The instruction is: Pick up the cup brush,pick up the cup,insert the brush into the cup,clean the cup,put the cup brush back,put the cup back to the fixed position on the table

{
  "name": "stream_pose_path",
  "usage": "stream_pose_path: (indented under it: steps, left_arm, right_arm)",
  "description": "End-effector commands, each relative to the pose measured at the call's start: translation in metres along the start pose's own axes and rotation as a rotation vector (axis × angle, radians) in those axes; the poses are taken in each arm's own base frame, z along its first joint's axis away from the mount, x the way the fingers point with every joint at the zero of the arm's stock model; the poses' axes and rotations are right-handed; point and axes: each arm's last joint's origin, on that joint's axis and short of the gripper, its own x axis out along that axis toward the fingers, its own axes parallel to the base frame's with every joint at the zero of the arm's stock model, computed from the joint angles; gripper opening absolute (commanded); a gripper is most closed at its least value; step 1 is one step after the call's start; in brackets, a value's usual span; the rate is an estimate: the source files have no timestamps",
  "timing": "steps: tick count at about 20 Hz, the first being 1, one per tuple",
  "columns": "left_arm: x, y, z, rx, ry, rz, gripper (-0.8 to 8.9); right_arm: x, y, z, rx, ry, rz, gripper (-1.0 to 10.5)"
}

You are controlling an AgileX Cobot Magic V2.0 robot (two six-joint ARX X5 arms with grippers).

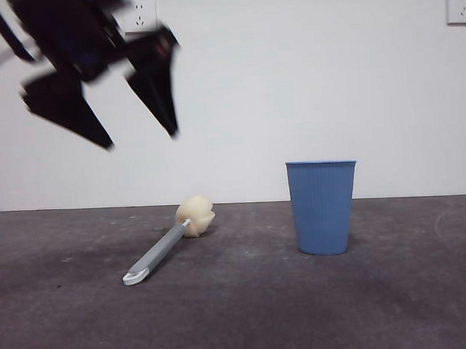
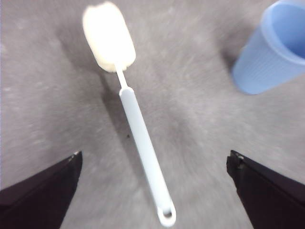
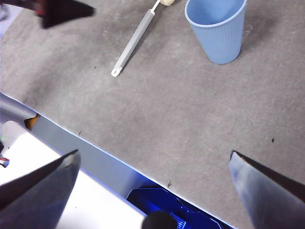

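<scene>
Presently the cup brush (image 1: 168,245) lies flat on the table (image 1: 245,312), untouched, its cream-yellow sponge head toward the back wall and its white looped tip toward the camera in the front view. The handle is long, slim and grey, running straight from loop to a short thin neck under the sponge. The sponge is rounded, slightly lobed, and appears dry and intact. The cup (image 1: 322,206) stands upright on the table well apart from the brush, mouth open upward, blue with fine vertical ribs, narrowing toward the base; nothing is seen inside it.

The step in hand is judged to be the first: picking up the brush. The left gripper (image 1: 140,138) hangs in the air above the brush, clear of it, fingers spread wide and holding nothing. In the left wrist view the handle runs between the two fingers. The next move, by this reading, calls for a descent onto the handle, fingers straddling it across its width, then a closing grip on the mid-handle. The handle is thin and lies low on the table, so the fingers must come close to the surface.

The right gripper (image 3: 152,191) waits near the table's edge, fingers wide, empty.
</scene>
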Motion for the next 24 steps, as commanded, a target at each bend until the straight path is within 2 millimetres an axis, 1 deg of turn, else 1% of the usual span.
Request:
stream_pose_path:
  steps: [1,3,5,7,10,14,18,21,22,23,24]
  left_arm:
    - [0.031,-0.005,0.0,-0.012,0.036,0.017,5.61]
    - [0.054,-0.006,-0.001,-0.03,0.067,0.022,5.61]
    - [0.072,-0.006,-0.005,-0.046,0.09,0.03,5.51]
    - [0.085,-0.005,-0.01,-0.063,0.12,0.052,4.75]
    - [0.098,-0.006,-0.017,-0.066,0.16,0.06,4.7]
    - [0.101,-0.007,-0.018,-0.071,0.154,0.095,4.66]
    - [0.111,-0.007,-0.027,-0.091,0.207,0.119,4.67]
    - [0.112,-0.011,-0.027,-0.081,0.2,0.12,4.64]
    - [0.112,-0.011,-0.027,-0.081,0.202,0.121,4.22]
    - [0.112,-0.011,-0.028,-0.08,0.209,0.122,3.36]
    - [0.112,-0.011,-0.028,-0.08,0.211,0.122,3.07]
  right_arm:
    - [-0.001,0.001,0.001,-0.001,-0.008,0.002,6.0]
    - [-0.001,0.001,0.001,-0.001,-0.008,0.002,6.0]
    - [-0.001,0.001,0.001,-0.001,-0.008,0.002,6.0]
    - [-0.001,0.001,0.001,-0.001,-0.008,0.002,6.0]
    - [-0.001,0.001,0.002,-0.003,-0.011,0.002,6.0]
    - [-0.001,0.001,0.002,-0.004,-0.012,0.001,6.0]
    - [-0.001,0.001,0.002,-0.004,-0.012,0.001,6.0]
    - [-0.001,0.001,0.002,-0.004,-0.012,0.001,6.0]
    - [-0.001,0.001,0.002,-0.004,-0.012,0.001,6.0]
    - [-0.001,0.001,0.002,-0.004,-0.012,0.001,6.0]
    - [-0.001,0.001,0.002,-0.003,-0.012,0.001,6.0]
